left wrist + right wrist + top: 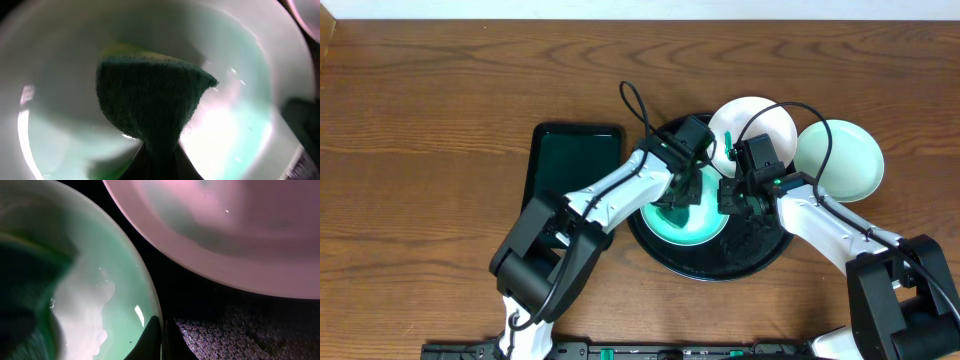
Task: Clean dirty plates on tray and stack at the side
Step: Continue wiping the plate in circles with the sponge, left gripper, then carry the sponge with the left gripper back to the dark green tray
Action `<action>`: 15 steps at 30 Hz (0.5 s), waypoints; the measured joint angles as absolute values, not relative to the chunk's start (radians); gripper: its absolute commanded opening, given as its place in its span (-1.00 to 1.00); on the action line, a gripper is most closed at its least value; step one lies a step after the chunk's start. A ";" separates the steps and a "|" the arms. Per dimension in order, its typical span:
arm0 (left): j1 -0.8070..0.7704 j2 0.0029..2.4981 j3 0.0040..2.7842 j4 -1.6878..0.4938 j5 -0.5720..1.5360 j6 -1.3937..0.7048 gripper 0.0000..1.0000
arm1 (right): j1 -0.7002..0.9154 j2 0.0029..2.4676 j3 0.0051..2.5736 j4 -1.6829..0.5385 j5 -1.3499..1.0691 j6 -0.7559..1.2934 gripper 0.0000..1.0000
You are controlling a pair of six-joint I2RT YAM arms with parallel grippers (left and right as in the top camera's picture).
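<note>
A pale-mint plate (pixel 695 228) lies in the round black tray (pixel 752 252). My left gripper (pixel 687 192) is shut on a dark green sponge (pixel 150 100) with a yellow back, and the sponge presses into the plate's (pixel 240 115) bowl. My right gripper (pixel 730 200) is shut on this plate's right rim (pixel 161 330), one finger inside and one outside. A second, white plate (pixel 760 125) rests at the tray's far edge and fills the top of the right wrist view (pixel 225 230). A third plate (pixel 842 160) sits on the table to the right of the tray.
A dark green rectangular tray (pixel 575 165) lies on the wooden table left of the black tray. Both arms' cables loop over the tray's back half. The black tray's speckled floor (pixel 250 335) shows to the right of the held plate.
</note>
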State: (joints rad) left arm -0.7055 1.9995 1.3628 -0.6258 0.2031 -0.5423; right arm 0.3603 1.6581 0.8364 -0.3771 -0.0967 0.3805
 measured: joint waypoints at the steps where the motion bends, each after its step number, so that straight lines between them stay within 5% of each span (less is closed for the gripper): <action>1: -0.707 2.000 1.363 -0.626 0.218 -0.542 -0.86 | 0.360 1.658 0.836 -0.377 -0.097 0.381 -0.97; 15: -0.619 1.724 1.362 -0.729 0.173 -0.510 -0.86 | 0.360 1.658 0.836 -0.377 -0.097 0.380 -0.97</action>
State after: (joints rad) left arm -0.6193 1.7241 1.3617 -0.7292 0.1726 -0.5102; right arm 0.3603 1.6581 0.8364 -0.3771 -0.0967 0.3801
